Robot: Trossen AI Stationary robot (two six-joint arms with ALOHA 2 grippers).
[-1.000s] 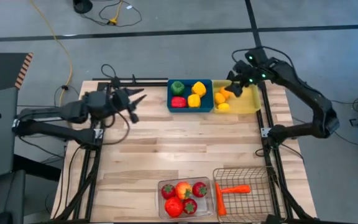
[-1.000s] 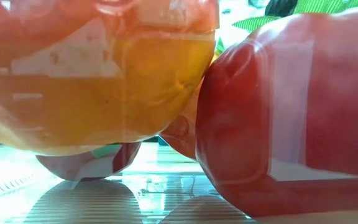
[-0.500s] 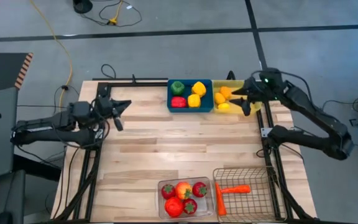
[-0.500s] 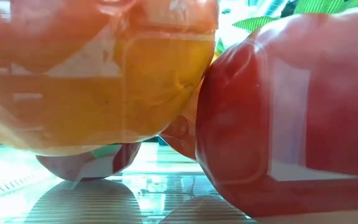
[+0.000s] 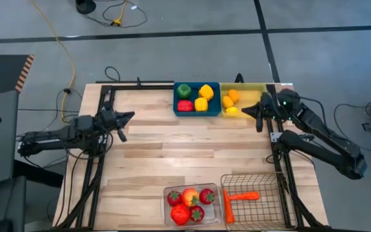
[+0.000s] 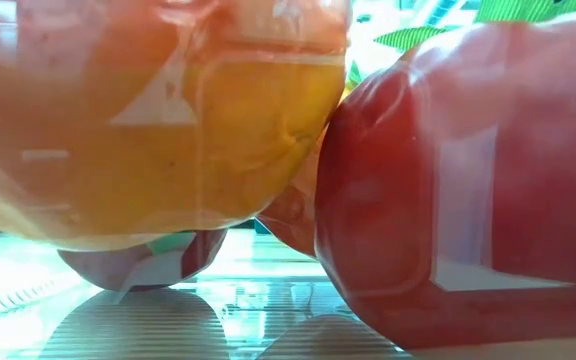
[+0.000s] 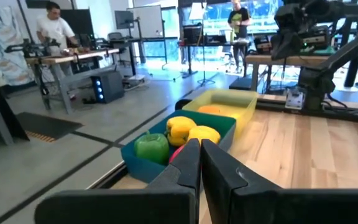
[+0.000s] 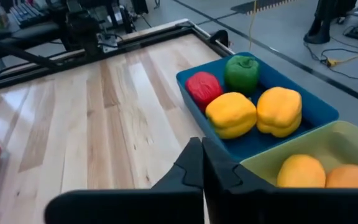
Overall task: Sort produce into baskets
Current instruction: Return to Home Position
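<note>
Two yellow, one green and one red pepper lie in the blue tray (image 5: 176,96) at the table's far edge. Orange and yellow fruits lie in the yellow tray (image 5: 253,96) beside it. At the near edge, red produce (image 6: 468,190) fills the clear bin (image 5: 192,187), and carrots (image 5: 240,196) lie in the wire basket (image 5: 263,183). My left gripper (image 5: 131,116) is shut and holds nothing above the table's left part, pointing toward the trays. My right gripper (image 5: 248,110) is shut and holds nothing at the yellow tray's near right corner.
Bare wooden tabletop (image 5: 185,151) stretches between the far trays and the near containers. Black frame rails (image 5: 279,154) run along the table's left, far and right edges. The low view is filled by produce in the clear bin. People (image 7: 53,25) work at benches in the room beyond.
My left gripper has drawn back toward the table's left and near edges. My right gripper has come from above the yellow tray's far end toward the near edge, to that tray's near right corner, and its fingers have shut. No produce has moved.
</note>
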